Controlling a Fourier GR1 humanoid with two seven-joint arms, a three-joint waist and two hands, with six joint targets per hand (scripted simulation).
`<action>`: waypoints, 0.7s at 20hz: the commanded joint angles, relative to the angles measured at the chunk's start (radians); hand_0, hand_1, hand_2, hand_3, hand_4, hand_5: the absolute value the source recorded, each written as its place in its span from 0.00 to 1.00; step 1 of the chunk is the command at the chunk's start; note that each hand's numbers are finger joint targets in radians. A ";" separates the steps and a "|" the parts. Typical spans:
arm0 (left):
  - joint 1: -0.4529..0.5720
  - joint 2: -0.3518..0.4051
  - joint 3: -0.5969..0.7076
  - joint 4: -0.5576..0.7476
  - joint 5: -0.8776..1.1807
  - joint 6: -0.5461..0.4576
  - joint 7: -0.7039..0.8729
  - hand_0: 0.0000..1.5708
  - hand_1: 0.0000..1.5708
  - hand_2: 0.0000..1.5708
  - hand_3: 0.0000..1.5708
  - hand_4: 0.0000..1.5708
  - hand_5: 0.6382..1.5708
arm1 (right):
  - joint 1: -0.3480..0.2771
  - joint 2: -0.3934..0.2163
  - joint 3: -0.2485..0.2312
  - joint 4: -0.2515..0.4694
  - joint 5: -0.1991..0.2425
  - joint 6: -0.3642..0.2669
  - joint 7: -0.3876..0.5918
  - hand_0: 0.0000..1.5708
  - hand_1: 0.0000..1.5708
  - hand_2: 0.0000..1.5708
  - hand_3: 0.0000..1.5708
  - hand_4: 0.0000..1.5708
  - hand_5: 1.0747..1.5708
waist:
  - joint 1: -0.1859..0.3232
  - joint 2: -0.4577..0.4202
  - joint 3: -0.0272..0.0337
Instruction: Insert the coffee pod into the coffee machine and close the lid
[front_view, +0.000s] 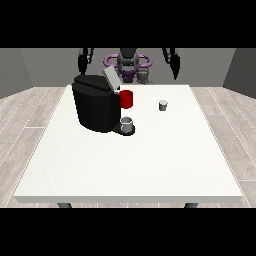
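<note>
Table edge (130, 199): nearest the camera, bare white along the lower frame; everything of interest sits in the upper half.

Hand at the view's right (174, 65): raised at the upper right, above the far table edge, touching nothing; fingers hang down dark and narrow — whether straight or curled, cannot tell.

Hand at the view's left (84, 61): raised at the upper left behind the machine, holding nothing visible; finger state likewise cannot tell.

Coffee pod (163, 105): small grey cup standing upright on the table, right of centre in the upper part, below the hand at the view's right and well apart from the machine.

Coffee machine (95, 102): black block at the upper left of centre, lid (111, 79) tilted up and open toward the right.

Red pod holder: part of the machine, on its right face, above the grey cup.

Grey cup (127, 125): on the machine's base plate, at its lower right corner.

Step in hand: reach and pick the pod — not yet begun, judging by both hands high and apart from it.

Doing it well: bring the nearer hand straight down over the pod, fingers spread before contact, close around its sides without tipping it; then lift well above the red pod holder before travelling left and lowering the pod into it.

Risk: knocking the light pod over, or brushing the pod holder's rim on the way in.
</note>
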 joint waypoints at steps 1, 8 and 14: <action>-0.006 0.036 0.009 0.053 -0.022 -0.047 -0.046 0.00 0.00 0.00 0.00 0.00 1.00 | -0.037 0.008 -0.005 0.012 -0.002 0.000 0.051 0.00 0.00 0.00 0.00 0.00 1.00 | -0.013 -0.016 0.0006; -0.022 0.242 -0.071 0.005 -0.200 -0.165 -0.147 0.00 0.00 0.00 0.00 0.00 1.00 | -0.020 0.015 -0.028 0.073 0.141 -0.156 -0.042 0.00 0.00 0.00 0.00 0.00 1.00 | -0.028 0.025 0.0007; -0.198 0.322 0.012 0.179 -0.230 -0.194 -0.057 0.00 0.00 0.00 0.00 0.00 1.00 | -0.115 0.036 0.031 0.003 0.184 -0.176 0.057 0.00 0.00 0.00 0.00 0.00 1.00 | -0.134 0.101 0.0001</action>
